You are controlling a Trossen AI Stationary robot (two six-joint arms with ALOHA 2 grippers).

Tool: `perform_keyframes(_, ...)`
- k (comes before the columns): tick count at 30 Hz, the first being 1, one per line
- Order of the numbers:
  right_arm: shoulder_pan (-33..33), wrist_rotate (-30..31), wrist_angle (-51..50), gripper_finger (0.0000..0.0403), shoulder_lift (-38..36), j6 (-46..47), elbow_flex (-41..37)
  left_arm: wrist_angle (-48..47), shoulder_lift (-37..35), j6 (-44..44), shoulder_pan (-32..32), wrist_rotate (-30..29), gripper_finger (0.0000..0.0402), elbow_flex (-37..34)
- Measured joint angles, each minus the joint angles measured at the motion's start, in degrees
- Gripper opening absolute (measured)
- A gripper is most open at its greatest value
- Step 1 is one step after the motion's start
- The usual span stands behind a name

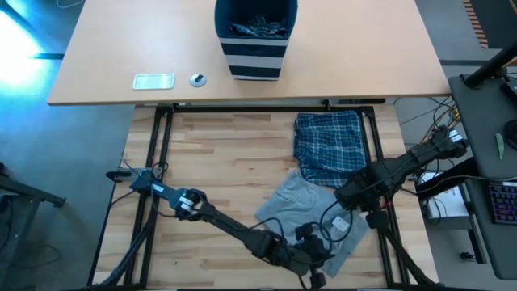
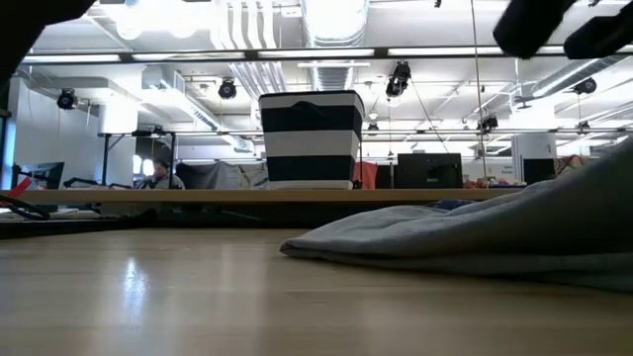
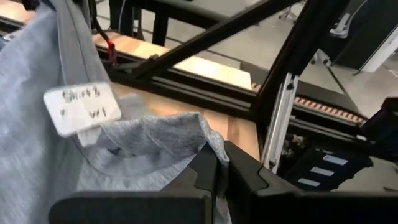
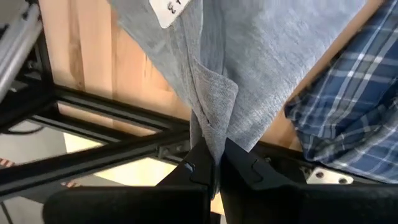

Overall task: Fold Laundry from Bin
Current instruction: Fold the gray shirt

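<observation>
From my seat the grey T-shirt (image 1: pixel 303 212) looks light and floppy (sags between pinches), left gripper (image 3: pixel 219 177) and right gripper (image 4: pixel 217 169) each clenched on its hem near the bench's front edge.

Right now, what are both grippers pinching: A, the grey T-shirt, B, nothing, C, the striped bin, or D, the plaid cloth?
A: the left gripper and the right gripper are each shut on an edge of the grey T-shirt; the plaid cloth lies beside it.
</observation>
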Motion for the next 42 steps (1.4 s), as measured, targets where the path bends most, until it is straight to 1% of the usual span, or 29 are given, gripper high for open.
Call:
perform_keyframes(4,0.01,-0.54,-0.15,0.0009,-0.12,-0.48,-2.65,2.27,2.1,0.07,-0.02,0.18,0.0,-0.07)
perform_keyframes(6,0.11,-1.7,0.68,0.0009,-0.04,-0.44,-5.04,5.06,3.38,0.18,0.0,0.21,0.0,-0.09)
perform_keyframes(9,0.13,-1.65,2.65,0.0009,0.15,-0.11,-8.89,7.93,5.31,1.55,0.0,0.93,0.001,-0.04)
perform_keyframes(13,0.11,-1.49,5.47,0.0024,0.4,1.11,-13.03,10.43,7.31,2.89,0.04,3.03,0.0051,-0.13)
perform_keyframes(15,0.11,-1.5,6.61,0.0045,0.46,2.22,-14.01,11.28,7.43,2.94,0.09,4.41,0.0079,-0.15)
perform_keyframes(17,0.11,-1.51,6.86,0.0073,0.46,3.48,-14.25,10.87,7.18,2.95,0.13,4.62,0.0112,-0.11)
perform_keyframes(19,0.13,-1.49,6.3,0.0106,0.46,4.96,-13.63,6.92,6.23,2.97,0.11,4.71,0.0144,-0.11)
perform_keyframes(21,0.13,-1.8,5.48,0.0139,0.35,6.01,-11.63,0.49,4.59,2.76,0.11,4.71,0.0175,-0.13)
perform_keyframes(24,0.67,-1.92,3.7,0.0177,0.13,6.7,-7.31,-12.28,0.06,1.31,0.11,3.67,0.0212,-0.13)
perform_keyframes(27,2.36,-0.26,5.73,0.0196,-0.68,9.48,-3.81,-27.24,-7.15,-0.05,0.17,1.54,0.0235,-0.13)
perform_keyframes(28,3.2,1.63,7.2,0.0198,-0.9,11.59,-3.29,-31.78,-8.96,-1.31,0.33,0.89,0.0237,-0.06)
perform_keyframes(30,5.16,7.26,11.75,0.0197,-1.14,16.74,-3.32,-40.68,-11.57,-4.18,0.85,-0.07,0.0238,-0.24)
perform_keyframes(32,7.4,12.51,18.68,0.0192,-1.22,21.97,-4.88,-47.58,-11.82,-5.83,1.57,-1.47,0.0234,-0.69)
perform_keyframes(34,9.69,17.0,27.28,0.0184,-0.76,26.76,-7.47,-52.37,-11.22,-6.58,2.41,-2.32,0.023,-1.25)
perform_keyframes(36,11.49,22.3,35.24,0.0175,0.83,33.57,-10.28,-53.36,-11.2,-7.23,3.63,-2.31,0.0227,-2.3)
perform_keyframes(39,13.7,28.45,39.39,0.0161,5.12,43.06,-12.76,-54.5,-11.96,-6.42,5.47,-2.28,0.0221,-5.54)
perform_keyframes(40,14.49,29.9,40.13,0.0156,6.96,46.15,-12.92,-54.27,-11.78,-5.29,6.13,-2.2,0.0219,-7.36)
perform_keyframes(42,15.95,30.06,41.07,0.0148,11.16,50.54,-12.92,-53.17,-11.37,-2.94,7.65,-1.41,0.0216,-11.77)
